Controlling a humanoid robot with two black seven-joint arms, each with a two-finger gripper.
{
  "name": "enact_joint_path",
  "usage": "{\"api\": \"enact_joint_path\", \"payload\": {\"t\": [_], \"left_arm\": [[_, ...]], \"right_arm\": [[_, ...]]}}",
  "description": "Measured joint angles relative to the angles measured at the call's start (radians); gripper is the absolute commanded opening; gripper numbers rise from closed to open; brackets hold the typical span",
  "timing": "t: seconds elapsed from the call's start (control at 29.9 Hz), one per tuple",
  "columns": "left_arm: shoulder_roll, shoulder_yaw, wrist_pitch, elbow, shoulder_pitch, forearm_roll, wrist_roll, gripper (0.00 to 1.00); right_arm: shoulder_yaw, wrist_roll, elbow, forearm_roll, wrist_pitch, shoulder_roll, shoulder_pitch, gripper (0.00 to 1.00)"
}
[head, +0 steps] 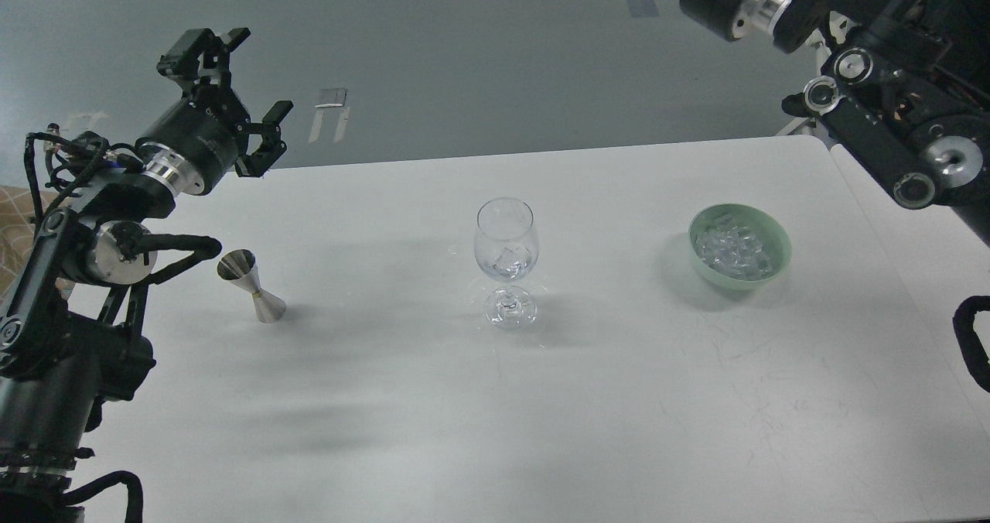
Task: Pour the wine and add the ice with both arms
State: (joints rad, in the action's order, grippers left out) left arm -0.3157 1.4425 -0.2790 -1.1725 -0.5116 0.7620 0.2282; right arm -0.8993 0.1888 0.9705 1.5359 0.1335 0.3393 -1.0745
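Fingers [203,60] on the left arm [186,148] spread wide, empty; right fingers unseen.

The right arm [866,66] runs off the top edge, its gripper out of view; the left arm [69,337] is cut at the bottom-left corner. Whether the wine glass [506,260] holds liquid is unclear.

Beyond the desk [541,399], the grey floor [464,59] carries pale tape marks [331,109]; a patterned surface, possibly carpet [11,229], lies left of the desk.

Left hand [244,94] raised with fingers spread; right arm [874,66] folded high.
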Motion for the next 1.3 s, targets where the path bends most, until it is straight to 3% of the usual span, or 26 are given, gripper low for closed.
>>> {"api": "enact_joint_path", "payload": {"t": [0.23, 0.47, 0.74, 1.04, 1.2, 1.3], "left_arm": [[0.003, 0.000, 0.002, 0.029, -0.019, -0.004, -0.012, 0.98], [0.034, -0.001, 0.002, 0.102, -0.099, -0.066, -0.040, 0.98], [0.040, -0.005, -0.005, 0.164, -0.143, -0.174, -0.150, 0.98], [0.073, -0.021, -0.001, 0.240, -0.151, -0.183, -0.124, 0.98], [0.091, -0.048, 0.123, 0.242, -0.174, -0.180, -0.117, 0.98], [0.085, -0.070, 0.139, 0.252, -0.197, -0.184, -0.113, 0.98]], "right_arm": [[-0.003, 0.000, -0.183, -0.291, -0.006, -0.016, -0.046, 1.00], [-0.006, -0.006, -0.244, -0.498, -0.007, -0.030, -0.046, 1.00], [-0.015, -0.011, -0.357, -0.624, 0.003, -0.078, -0.060, 1.00], [-0.036, -0.010, -0.432, -0.935, -0.009, -0.127, -0.039, 1.00], [-0.039, -0.006, -0.436, -0.965, -0.045, -0.151, -0.014, 1.00], [-0.044, 0.000, -0.430, -0.968, -0.048, -0.156, -0.003, 1.00]]}}
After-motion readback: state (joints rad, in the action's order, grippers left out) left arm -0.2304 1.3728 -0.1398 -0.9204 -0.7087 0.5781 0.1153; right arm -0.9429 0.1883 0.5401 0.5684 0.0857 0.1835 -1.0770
